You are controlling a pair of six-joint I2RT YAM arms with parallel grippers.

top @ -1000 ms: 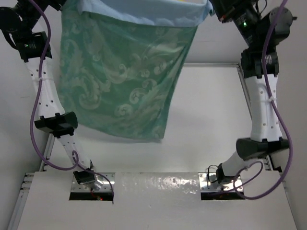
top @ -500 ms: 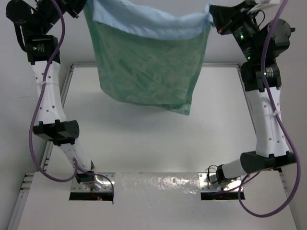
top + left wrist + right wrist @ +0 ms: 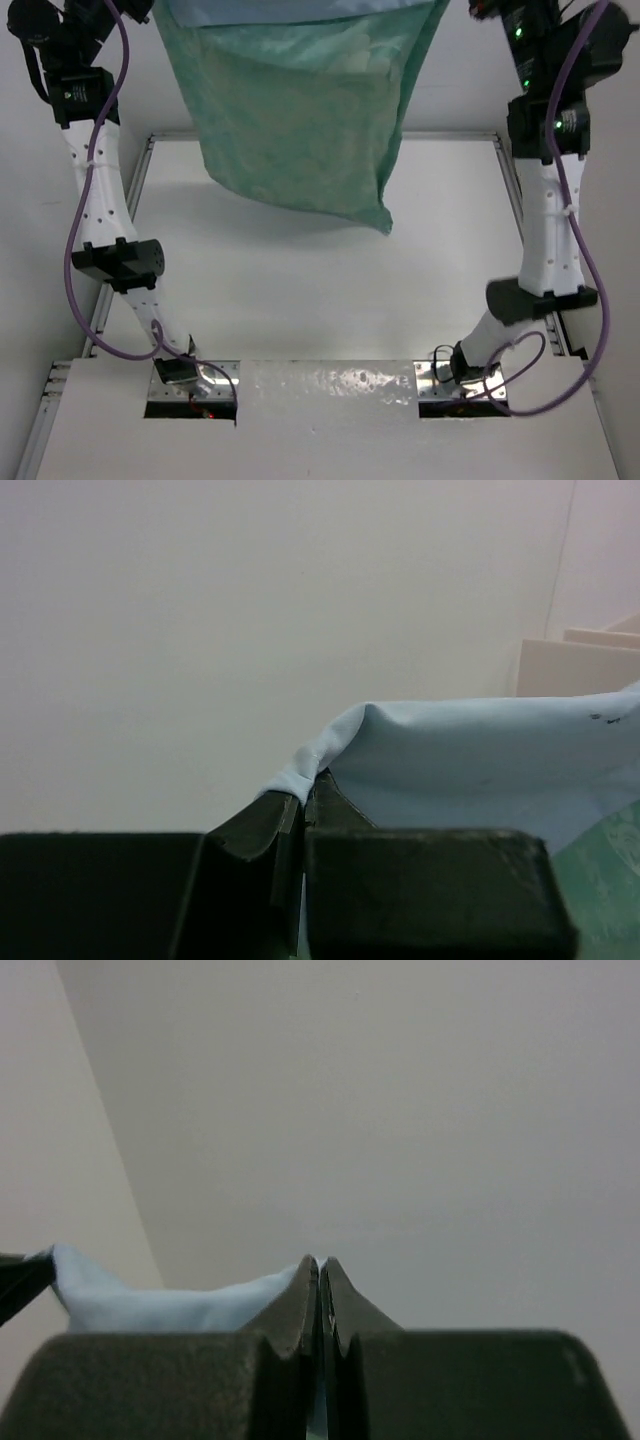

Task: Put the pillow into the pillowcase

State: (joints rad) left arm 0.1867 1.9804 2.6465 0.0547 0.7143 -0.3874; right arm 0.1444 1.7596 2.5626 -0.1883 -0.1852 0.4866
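Observation:
The pillowcase (image 3: 290, 110) hangs in the air over the far half of the table, sea-green patterned face toward the top camera, its lowest corner at the right. Its light blue hem runs along the top edge of that view. My left gripper (image 3: 305, 795) is shut on a bunched blue corner of the pillowcase (image 3: 470, 750). My right gripper (image 3: 320, 1260) is shut on the other blue corner of the pillowcase (image 3: 150, 1305). In the top view both grippers are above the frame's edge. The pillow is not in view; the sack looks flat and limp, but its inside is hidden.
The white table (image 3: 300, 290) lies below the hanging cloth, with a raised rim along its left and right sides. The left arm (image 3: 100, 200) and right arm (image 3: 550, 220) stand tall at either side. Purple cables loop beside both arms.
The right arm has lifted its corner of the pillowcase higher, and the cloth has swung farther back; its lower edge has risen off the middle of the table. The grippers have gone out past the top of the view.

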